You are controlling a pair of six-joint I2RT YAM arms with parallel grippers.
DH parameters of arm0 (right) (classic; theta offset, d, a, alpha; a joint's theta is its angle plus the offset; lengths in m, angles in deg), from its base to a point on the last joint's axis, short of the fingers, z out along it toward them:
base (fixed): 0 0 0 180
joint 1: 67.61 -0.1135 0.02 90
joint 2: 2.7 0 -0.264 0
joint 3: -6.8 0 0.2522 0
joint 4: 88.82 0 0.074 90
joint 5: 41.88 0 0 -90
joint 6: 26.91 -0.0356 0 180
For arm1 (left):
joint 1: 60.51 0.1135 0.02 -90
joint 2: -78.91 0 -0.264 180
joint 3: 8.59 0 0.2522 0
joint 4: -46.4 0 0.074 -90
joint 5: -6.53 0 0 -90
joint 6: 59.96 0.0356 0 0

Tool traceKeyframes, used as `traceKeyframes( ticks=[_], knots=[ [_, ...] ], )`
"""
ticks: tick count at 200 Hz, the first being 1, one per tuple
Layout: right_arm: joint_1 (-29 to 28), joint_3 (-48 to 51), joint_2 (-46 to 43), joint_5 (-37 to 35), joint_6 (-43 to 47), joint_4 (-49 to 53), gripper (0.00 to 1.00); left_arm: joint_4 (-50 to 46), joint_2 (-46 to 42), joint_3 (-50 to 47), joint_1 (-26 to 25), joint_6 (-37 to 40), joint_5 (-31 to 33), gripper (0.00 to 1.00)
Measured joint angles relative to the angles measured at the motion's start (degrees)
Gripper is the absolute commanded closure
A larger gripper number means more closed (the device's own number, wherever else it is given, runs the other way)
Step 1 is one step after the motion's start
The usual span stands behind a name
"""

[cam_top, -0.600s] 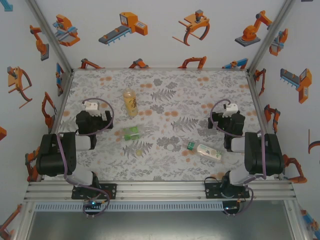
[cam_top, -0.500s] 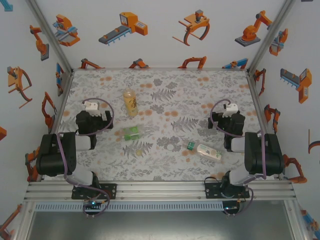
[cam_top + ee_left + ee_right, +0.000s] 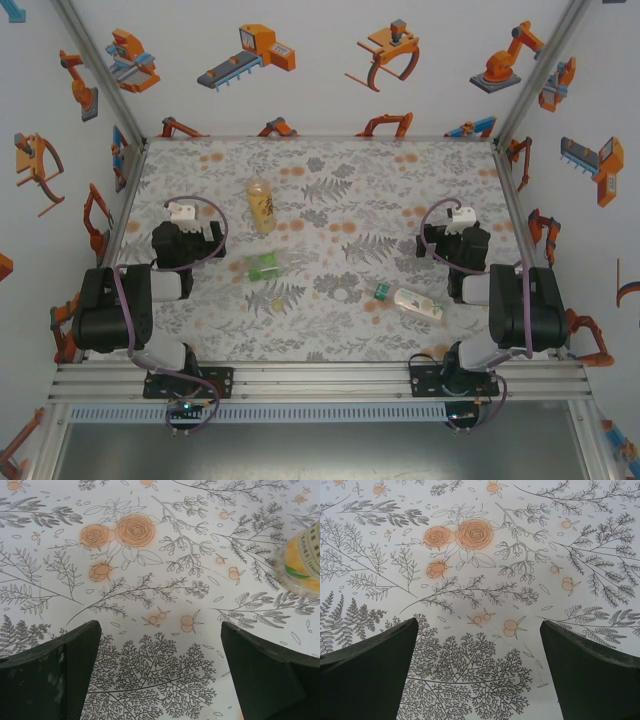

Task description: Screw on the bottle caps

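The amber bottle with a yellow label (image 3: 261,205) is at mid-left of the table; its lower part (image 3: 302,562) shows at the right edge of the left wrist view. A squat green-tinted bottle (image 3: 265,266) lies on its side nearer the arms. A slim clear bottle with a white-green label (image 3: 412,301) lies at the right. One small pale bottle cap (image 3: 277,302) rests on the cloth below the green bottle. My left gripper (image 3: 181,214) (image 3: 160,630) is open over bare cloth, left of the amber bottle. My right gripper (image 3: 459,220) (image 3: 477,625) is open too, behind the slim bottle.
A floral cloth (image 3: 330,180) covers the table. Printed walls close off the left, back and right. An aluminium rail (image 3: 320,378) with both arm bases runs along the near edge. The far half of the cloth lies bare except for the amber bottle.
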Motion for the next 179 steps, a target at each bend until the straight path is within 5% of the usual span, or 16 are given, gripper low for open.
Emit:
traceKeyframes(
  ticks=[107,179],
  knots=[
    [0.00,-1.38,-0.07,-3.76,-0.66,3.65,0.01,-0.39,-0.02,0.04,0.00,-0.66,2.51,0.03],
    [-0.33,-7.67,-10.71,-0.85,0.74,21.03,0.02,-10.86,-7.26,3.54,0.00,-1.09,4.28,0.03]
  ],
)
